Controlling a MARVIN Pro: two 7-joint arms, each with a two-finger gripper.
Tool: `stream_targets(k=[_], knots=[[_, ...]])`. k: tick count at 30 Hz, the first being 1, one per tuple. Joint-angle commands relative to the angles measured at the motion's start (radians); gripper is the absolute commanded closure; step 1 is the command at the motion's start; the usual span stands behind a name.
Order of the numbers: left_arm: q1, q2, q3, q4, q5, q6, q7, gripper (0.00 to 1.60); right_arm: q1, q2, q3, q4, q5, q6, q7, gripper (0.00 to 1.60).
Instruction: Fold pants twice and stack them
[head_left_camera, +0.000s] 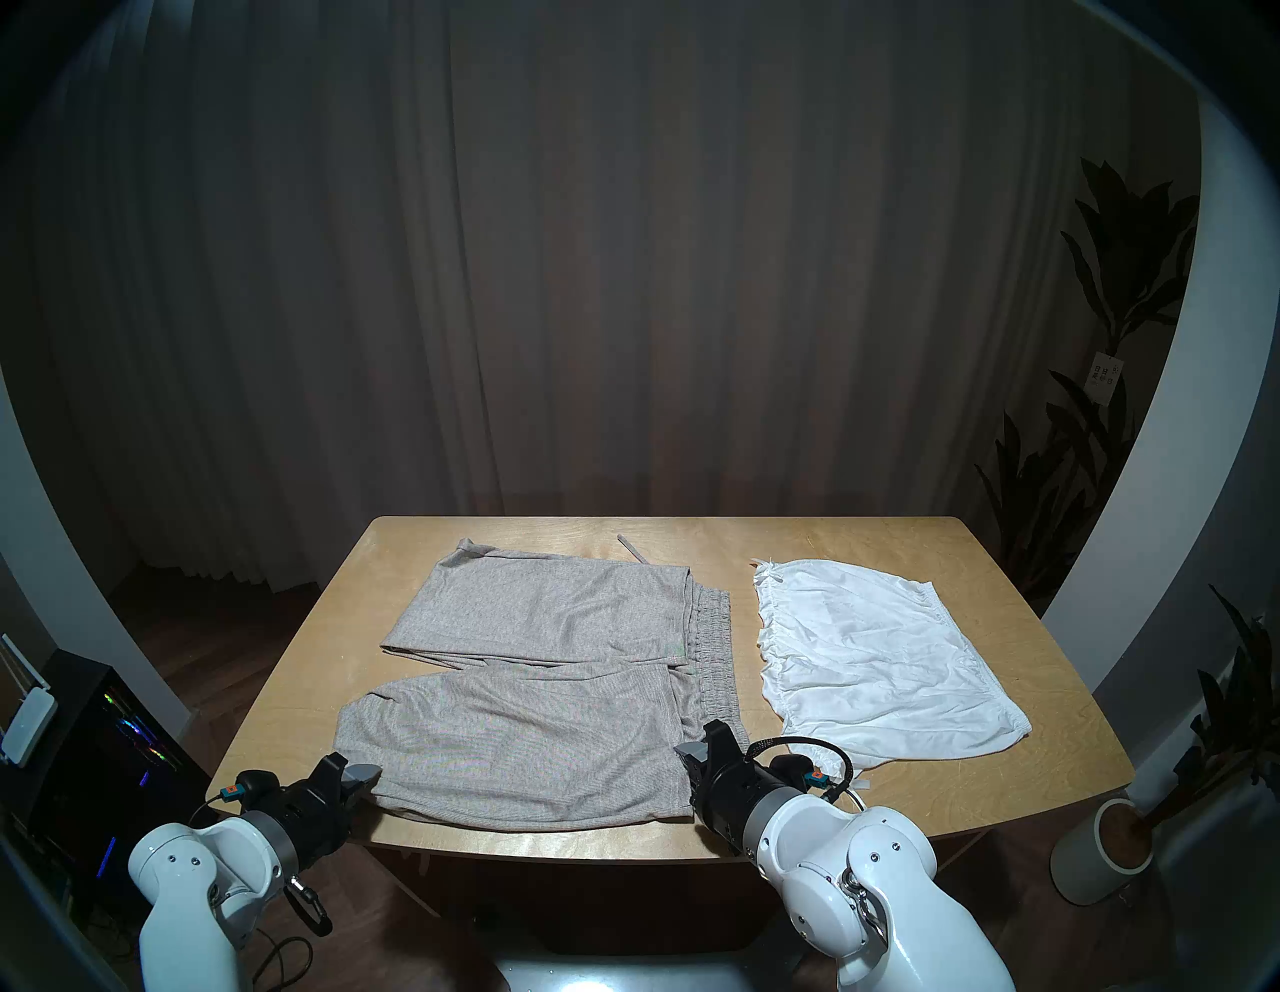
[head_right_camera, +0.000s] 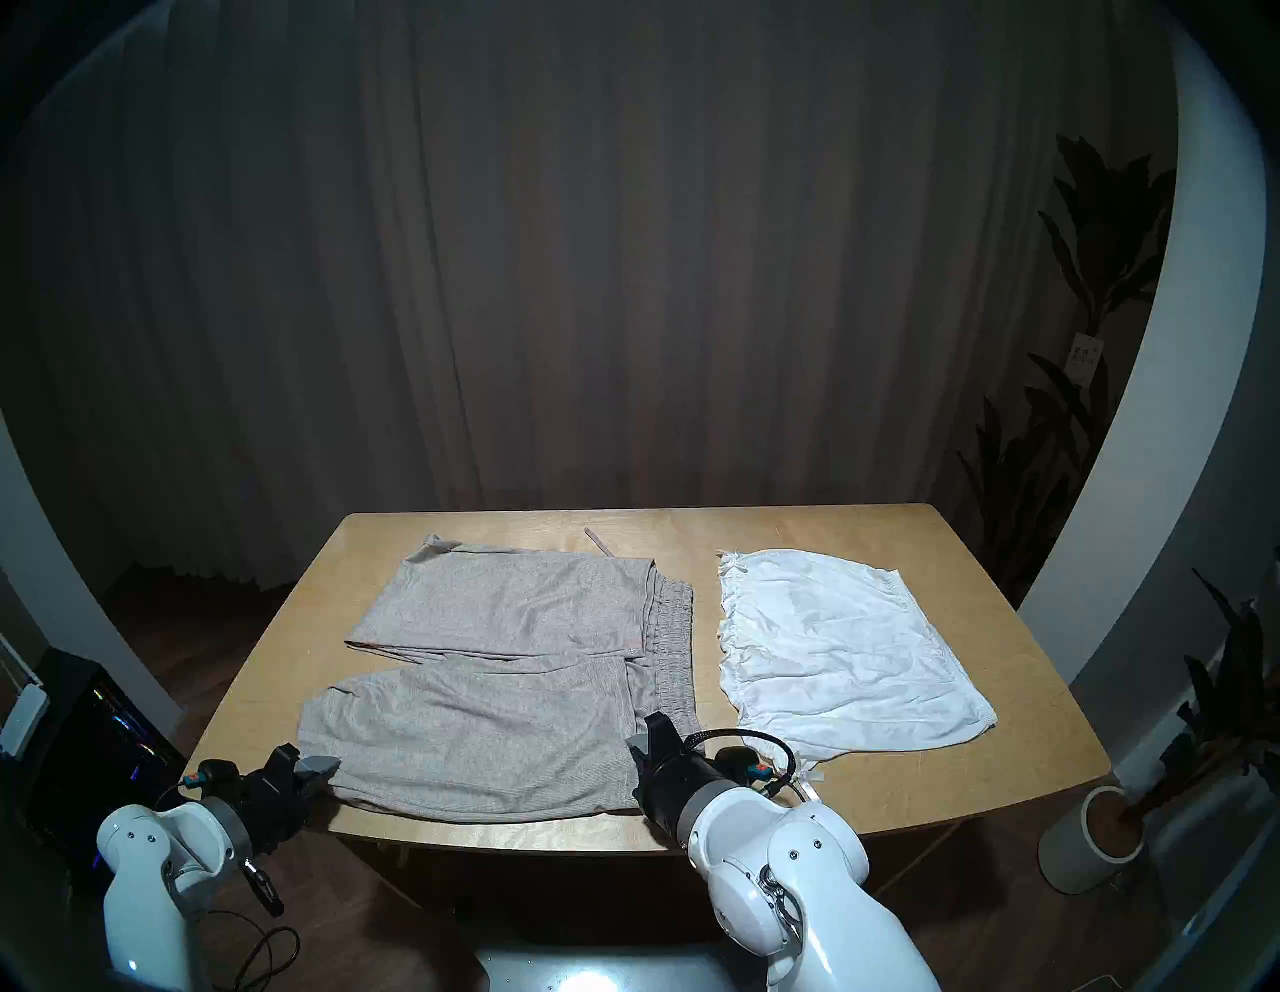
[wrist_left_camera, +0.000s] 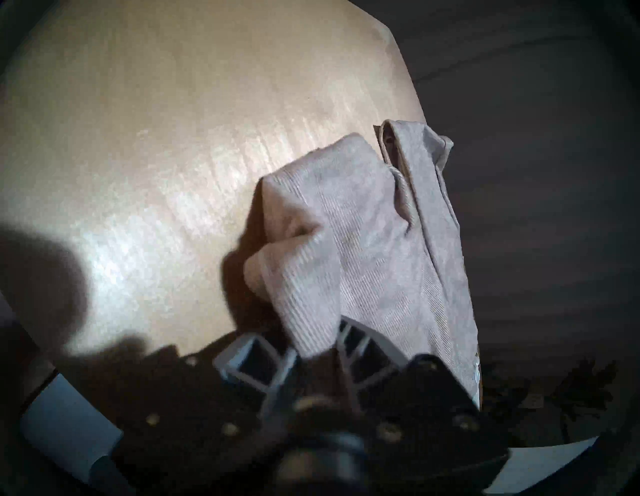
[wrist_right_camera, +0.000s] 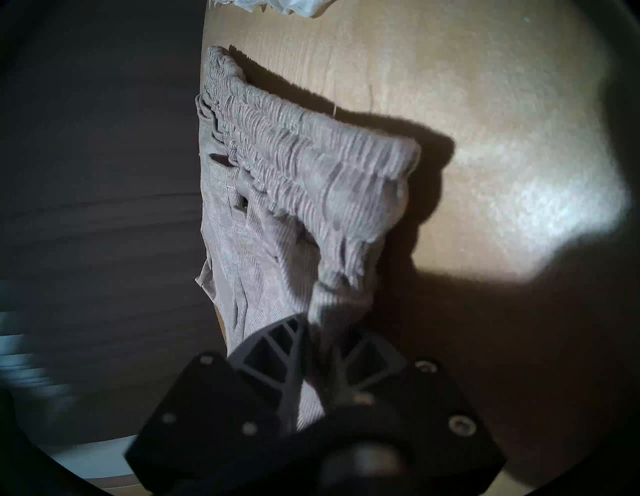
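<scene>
On the wooden table (head_left_camera: 970, 796) lie grey-beige pants (head_left_camera: 540, 665) beside white shorts (head_left_camera: 866, 658).

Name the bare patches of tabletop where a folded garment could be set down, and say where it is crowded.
Bare wood: the strip behind both garments along the table far edge, and the left margin beside the grey pants. The narrow lane between them and the white shorts suits a passing hand only. Crowded: the near edge, with the left hand and right hand.

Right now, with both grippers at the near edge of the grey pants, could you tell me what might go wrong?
1. The left gripper pinches only a thin bunch of the grey pants' leg end, so it may slip out on lifting.
2. The right gripper grips near the bunched waistband; layers could separate and spoil the fold.
3. The white shorts lie close by and might get dragged.
</scene>
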Motion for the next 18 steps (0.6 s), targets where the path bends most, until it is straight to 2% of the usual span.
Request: stream_targets(k=[1,2,3,4,6,8,18], knots=[[0.010,-0.007,0.009,0.013,0.005,-0.004,-0.017,1.49,-0.006,0.015,0.020,0.011,0.013,0.009,-0.011,0.98],[0.010,-0.007,0.009,0.013,0.005,-0.004,-0.017,1.49,-0.006,0.015,0.020,0.011,0.013,0.009,-0.011,0.98],[0.015,-0.009,0.008,0.009,0.004,-0.007,-0.019,1.60,-0.010,0.022,0.024,0.004,0.015,0.012,-0.014,0.97],[0.023,-0.011,0.006,0.008,0.005,-0.009,-0.026,1.60,-0.013,0.025,0.027,0.001,0.018,0.014,-0.014,0.98],[0.032,-0.014,0.004,0.004,0.006,-0.013,-0.032,1.60,-0.016,0.032,0.031,-0.002,0.022,0.016,-0.013,1.12],[0.037,-0.019,0.003,-0.004,0.004,-0.015,-0.031,1.60,-0.016,0.037,0.035,-0.004,0.027,0.020,-0.014,1.60],[0.037,-0.046,-0.002,-0.085,-0.010,-0.016,0.057,1.60,-0.004,0.048,0.053,-0.025,0.056,0.049,-0.026,1.60]])
